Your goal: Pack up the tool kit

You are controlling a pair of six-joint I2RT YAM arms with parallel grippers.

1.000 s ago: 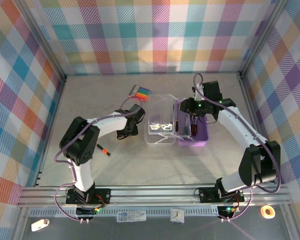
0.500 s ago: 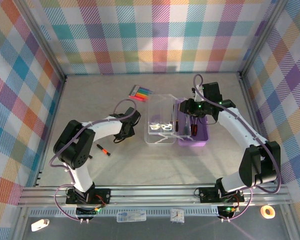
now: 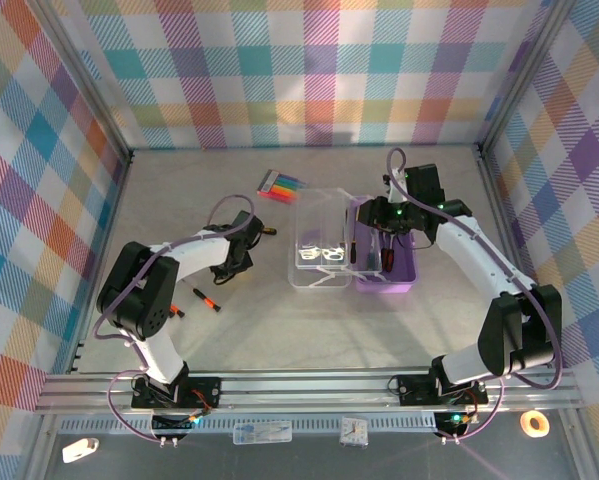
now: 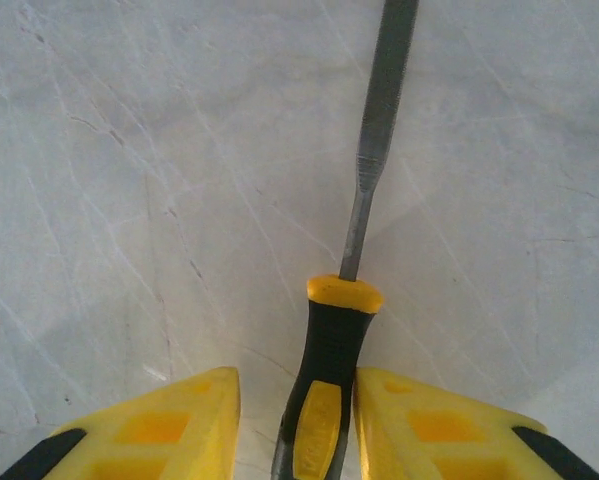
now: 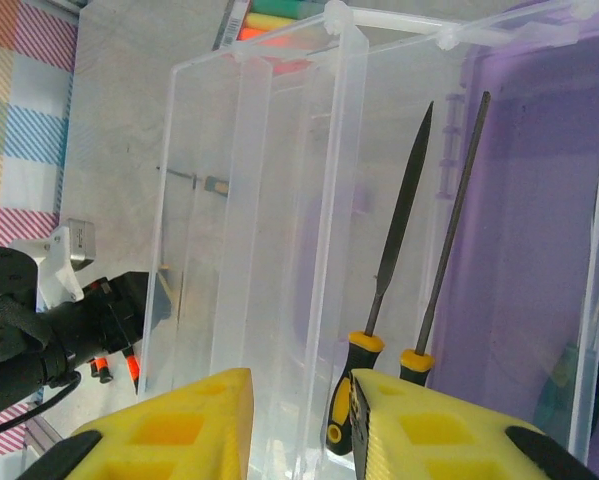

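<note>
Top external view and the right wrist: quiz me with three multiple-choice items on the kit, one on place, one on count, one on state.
1. Where does the loose black-and-orange screwdriver lie?
A) on the table, left of the tool kit
B) inside the kit
C) on the marker pack

2. In the right wrist view, how many long files with black-and-yellow handles show?
A) one
B) two
C) four

3. How is the kit's clear lid?
A) shut over the base
B) folded open, flat beside the base
C) detached, standing on edge

Answers:
1 A: it lies on bare tabletop, well left of the lid.
2 B: a second file lies beside the first.
3 B: the lid lies flat directly left of the purple base.
</note>
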